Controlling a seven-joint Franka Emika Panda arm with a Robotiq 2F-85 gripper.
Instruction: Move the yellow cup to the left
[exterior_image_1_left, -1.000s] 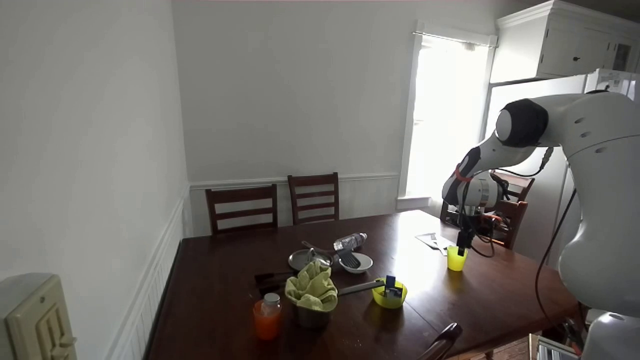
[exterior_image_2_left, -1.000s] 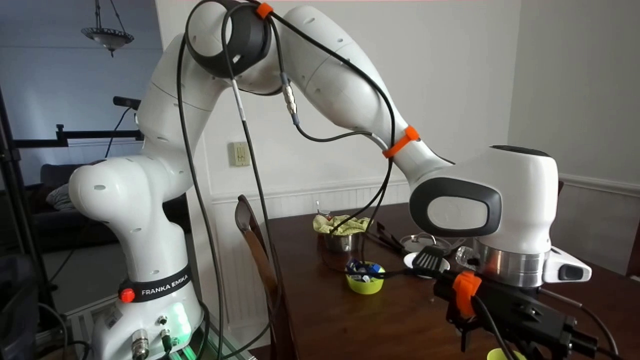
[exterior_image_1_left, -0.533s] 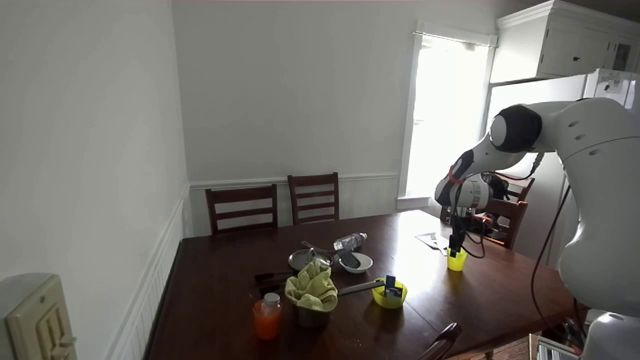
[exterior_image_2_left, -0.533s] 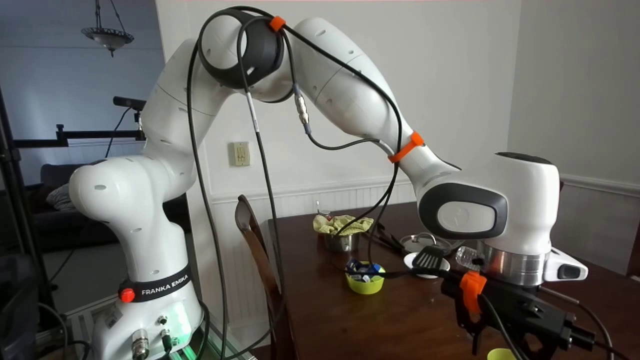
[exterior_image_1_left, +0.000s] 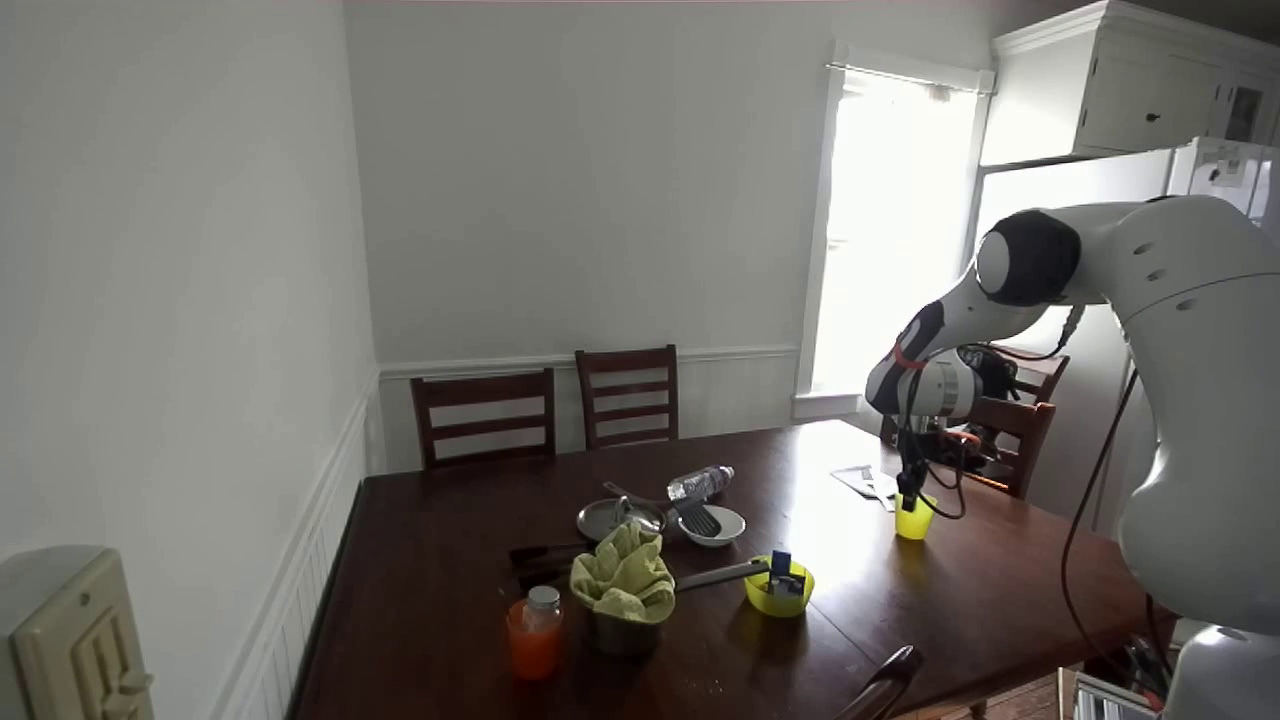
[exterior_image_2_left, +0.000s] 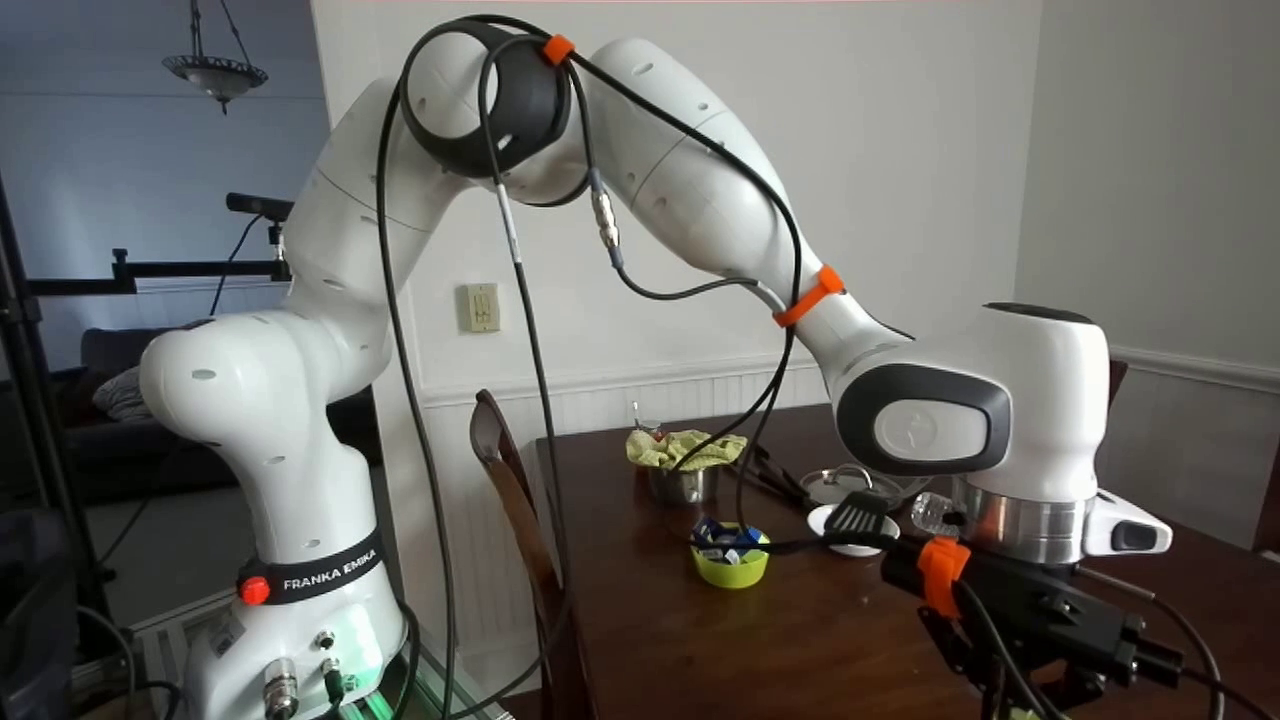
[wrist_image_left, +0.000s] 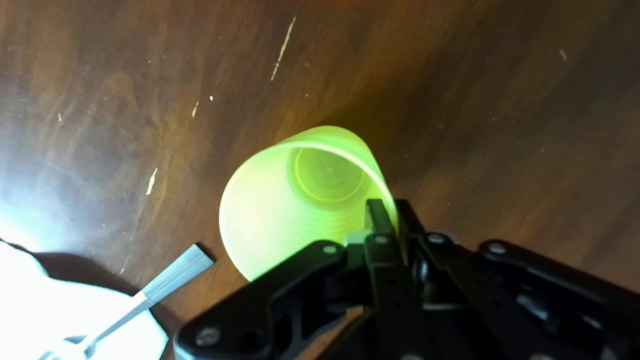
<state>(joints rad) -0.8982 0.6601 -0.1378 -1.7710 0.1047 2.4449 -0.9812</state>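
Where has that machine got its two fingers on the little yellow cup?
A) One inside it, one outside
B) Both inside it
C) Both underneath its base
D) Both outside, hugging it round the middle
A: in the wrist view, one of the fingers reaches inside the yellow cup, while its partner sits just outside.

Glaring window (exterior_image_1_left: 900, 240) in an exterior view; grey wall (exterior_image_1_left: 600, 180), two dark chairs (exterior_image_1_left: 490, 428) left of it, white cabinet (exterior_image_1_left: 1130, 95) right.
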